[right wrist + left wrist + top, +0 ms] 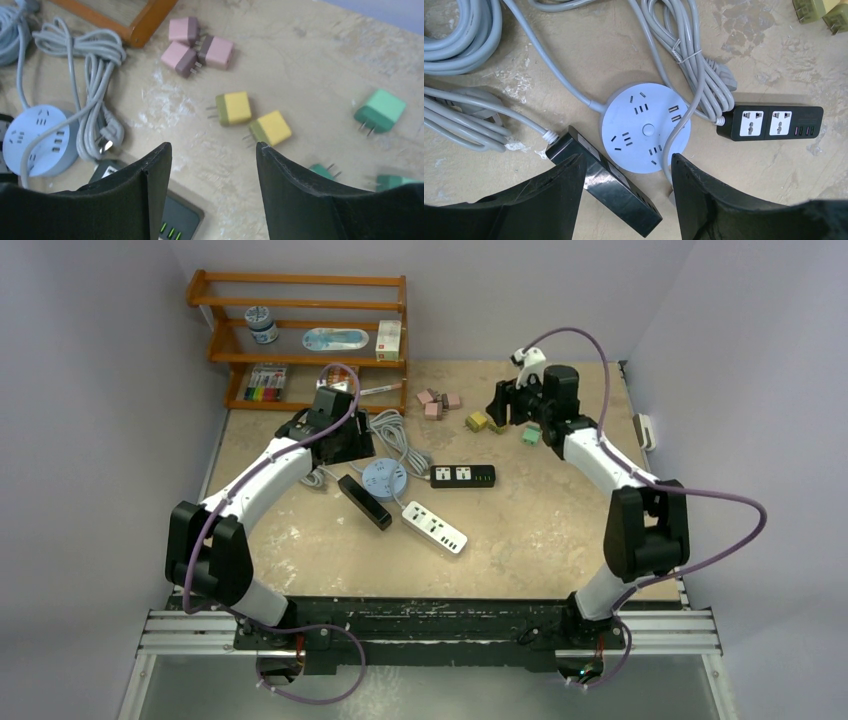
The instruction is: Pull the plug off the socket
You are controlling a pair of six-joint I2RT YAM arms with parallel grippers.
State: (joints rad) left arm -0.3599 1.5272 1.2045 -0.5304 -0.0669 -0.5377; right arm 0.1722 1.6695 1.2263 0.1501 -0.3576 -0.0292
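A round pale-blue socket [384, 478] lies mid-table, its holes empty in the left wrist view [646, 128]. Beside it lie a black two-outlet strip [462, 476], a black strip on its side [364, 501] and a white strip [435, 526]. I see no plug seated in any of them. Loose pink [197, 47], yellow [232, 108] and green [380, 111] plugs lie on the table. My left gripper [628, 162] is open and empty, above the side-lying strip [604, 180] and the round socket's edge. My right gripper [214, 150] is open and empty, above bare table near the yellow plugs.
A wooden shelf [300, 335] with small items stands at the back left. Coiled grey cables [694, 65] lie around the round socket, with more at the left [454, 30]. The black two-outlet strip [175, 215] sits nearer to me than my right gripper.
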